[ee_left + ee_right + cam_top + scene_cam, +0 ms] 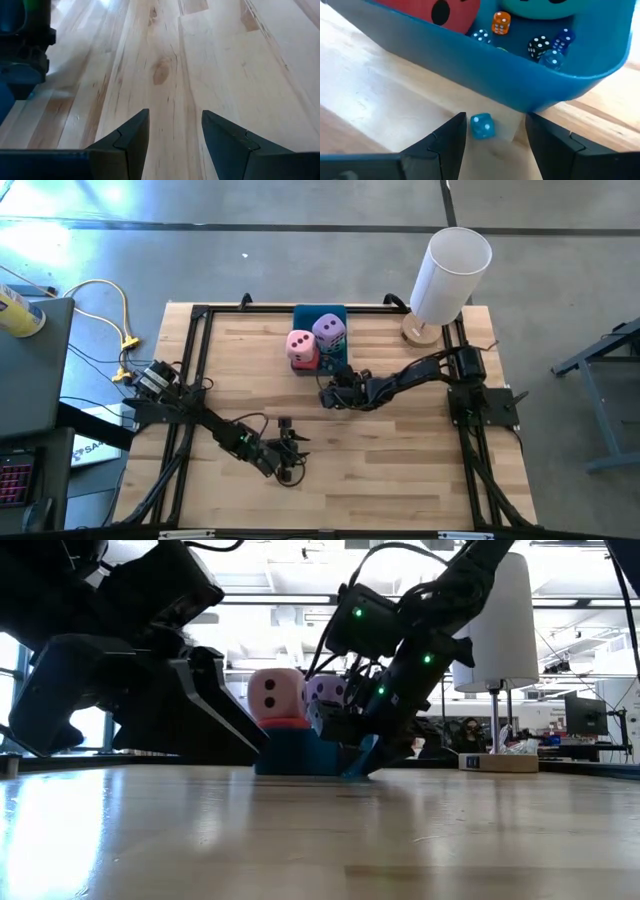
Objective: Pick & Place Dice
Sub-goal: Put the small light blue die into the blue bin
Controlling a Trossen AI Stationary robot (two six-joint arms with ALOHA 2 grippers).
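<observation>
Count: 4 large soft dice: 1 pink (pixel 299 343), 1 purple (pixel 329 330), 1 red (pixel 442 11), 1 teal (pixel 540 6). 1 blue tray (pixel 520 85). Small dice: 5 in the tray, 1 blue (pixel 482 125) on the counter (pixel 400 450). 1 lamp (pixel 445 275).

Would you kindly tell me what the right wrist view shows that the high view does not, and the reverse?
Only the right wrist view shows small dice in the blue tray: an orange die and a black die, plus a small blue die on the table between the open right gripper's fingers. Only the high view shows the pink die, the purple die, the left gripper and a lamp. Both show the tray and the wooden table.
</observation>
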